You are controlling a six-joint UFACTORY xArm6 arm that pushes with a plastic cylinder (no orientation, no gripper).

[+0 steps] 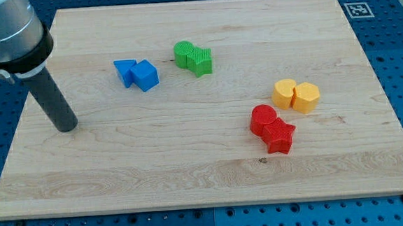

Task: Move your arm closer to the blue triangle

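Note:
The blue triangle [123, 71] lies on the wooden board [205, 176] at the upper left of centre, touching a blue cube [145, 75] on its right. My tip [66, 127] rests on the board near its left edge, to the left of and below the blue triangle, well apart from it. The dark rod runs up to the grey arm at the view's top left corner.
Two green blocks [194, 57] sit together right of the blue pair. Two yellow blocks [296, 95] sit at the right of centre. A red cylinder [263, 119] and red star [280, 136] sit below them. A blue pegboard surrounds the board.

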